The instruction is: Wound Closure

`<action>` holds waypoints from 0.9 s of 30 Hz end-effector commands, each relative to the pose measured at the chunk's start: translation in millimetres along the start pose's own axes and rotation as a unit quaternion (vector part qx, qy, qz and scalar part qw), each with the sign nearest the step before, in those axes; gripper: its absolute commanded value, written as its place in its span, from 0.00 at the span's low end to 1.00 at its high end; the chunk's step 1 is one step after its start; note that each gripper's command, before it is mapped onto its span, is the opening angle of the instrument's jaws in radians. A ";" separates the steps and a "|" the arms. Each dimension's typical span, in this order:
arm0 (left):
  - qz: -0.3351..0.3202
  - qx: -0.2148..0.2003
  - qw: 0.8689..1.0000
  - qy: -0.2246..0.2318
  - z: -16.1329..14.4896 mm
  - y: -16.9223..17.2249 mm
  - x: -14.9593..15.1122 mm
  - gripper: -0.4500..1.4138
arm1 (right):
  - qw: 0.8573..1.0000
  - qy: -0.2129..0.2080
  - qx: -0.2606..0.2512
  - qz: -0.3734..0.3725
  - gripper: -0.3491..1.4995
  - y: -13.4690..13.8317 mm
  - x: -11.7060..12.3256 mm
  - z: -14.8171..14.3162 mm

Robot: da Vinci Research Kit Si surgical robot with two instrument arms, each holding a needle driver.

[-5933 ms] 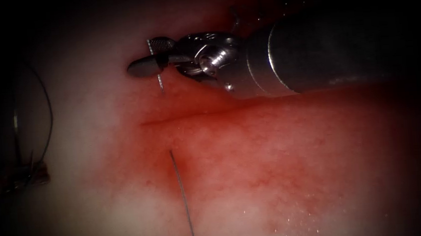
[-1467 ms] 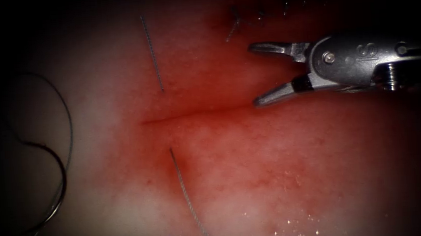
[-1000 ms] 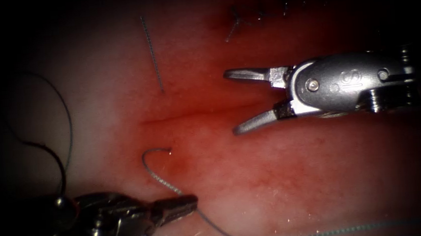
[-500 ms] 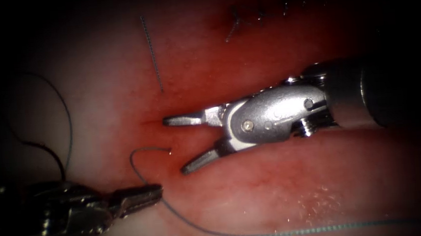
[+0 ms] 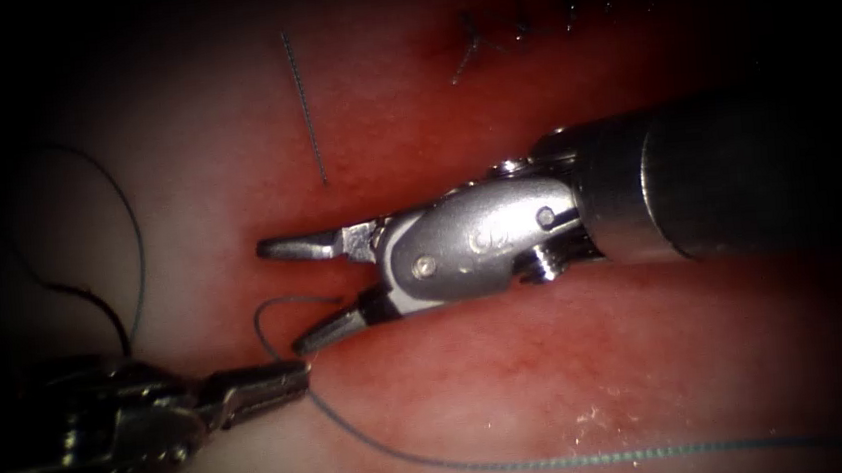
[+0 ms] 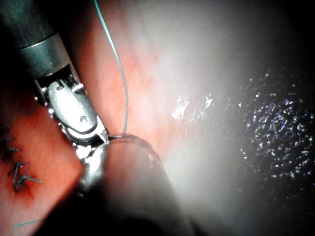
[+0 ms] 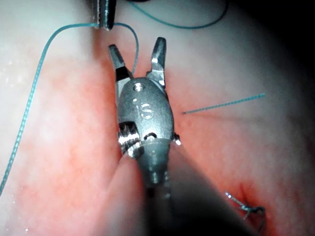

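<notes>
Two tools: right tool [image 5: 300, 294] jaws wide apart, empty, astride the thread [image 5: 276, 308]; left tool [image 5: 292, 375] jaws clamped on thread.

my own shaft hides my left claw [image 6: 93, 155] in the left wrist view. the thread [image 5: 559, 461] runs off the endoscope view's right edge. i cannot make out the needle in the dark at the left.

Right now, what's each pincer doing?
Left pincer: shut on the thread just below the cut.
Right pincer: open, holding nothing, its jaws either side of the thread.
</notes>
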 end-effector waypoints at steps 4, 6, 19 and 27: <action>0.000 0.001 1.000 0.000 0.9 0.0 0.2 0.00 | 1.000 0.003 0.002 -0.001 0.52 -0.8 0.3 1.9; -0.003 0.001 1.000 0.000 0.9 0.0 0.3 0.00 | 1.000 0.004 0.003 -0.001 0.21 -0.8 0.2 2.0; 0.001 0.001 1.000 -0.003 0.7 0.2 0.7 0.38 | 1.000 -0.007 -0.001 -0.011 0.00 -0.2 -1.4 1.6; -0.019 0.099 0.995 0.013 1.9 -1.1 3.1 0.87 | 0.999 -0.041 -0.014 -0.009 0.00 1.5 -2.6 1.4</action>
